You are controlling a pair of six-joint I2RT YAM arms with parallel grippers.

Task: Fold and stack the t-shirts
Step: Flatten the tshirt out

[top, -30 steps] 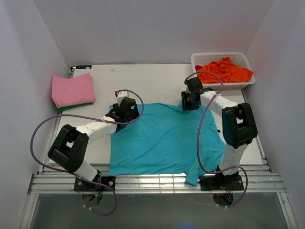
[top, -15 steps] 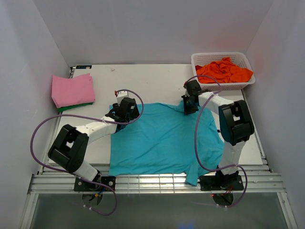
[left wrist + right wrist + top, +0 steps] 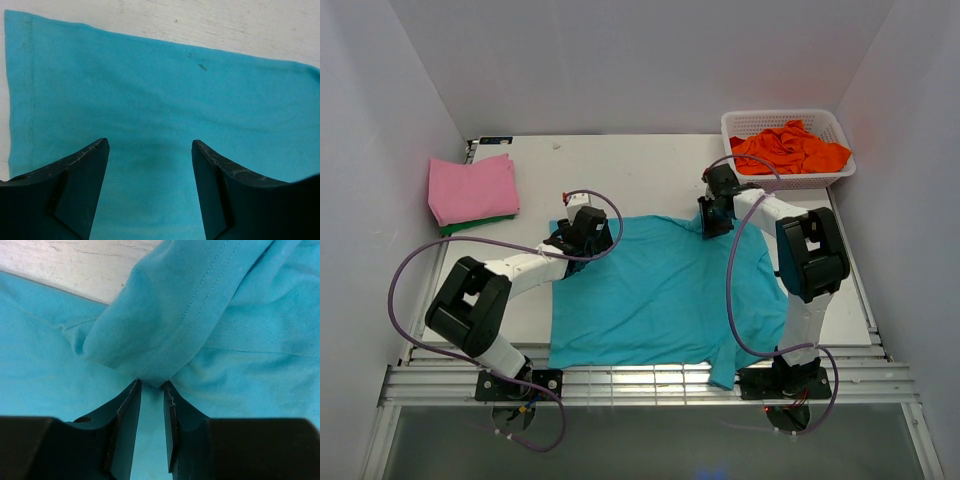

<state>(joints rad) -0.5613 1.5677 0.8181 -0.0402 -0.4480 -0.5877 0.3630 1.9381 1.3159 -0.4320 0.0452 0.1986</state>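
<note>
My right claw (image 3: 151, 385) has its jaws drawn nearly together, nipping a raised fold of the teal t-shirt (image 3: 165, 320) at the very tips; a stitched hem runs along that fold. From overhead I see this claw (image 3: 712, 218) at the far right corner of the shirt (image 3: 660, 290). My left claw (image 3: 150, 145) is spread wide with nothing between its fingers (image 3: 82, 175), hanging over flat teal cloth (image 3: 160, 100) just inside a stitched edge. Overhead it (image 3: 582, 232) sits at the shirt's far left corner.

Beneath the cloth is a white table (image 3: 640, 165), scuffed and faintly scratched where the wrist cameras catch it bare beyond the shirt's edge (image 3: 225, 20). Plain white walls close the table in at the back and on both sides, and a slatted metal rail runs along the near edge where the arm bases are bolted.

The shirt lies spread across the middle of the table between both arms, its near hem draping over the rail.

A folded pink shirt (image 3: 472, 188) rests on a dark green one (image 3: 475, 224) at the far left, well apart from the left claw. A white basket (image 3: 800, 181) of crumpled orange shirts (image 3: 790, 148) stands at the far right corner, near the right claw. Purple cables (image 3: 395, 290) loop from each arm, the right one crossing above the shirt.
</note>
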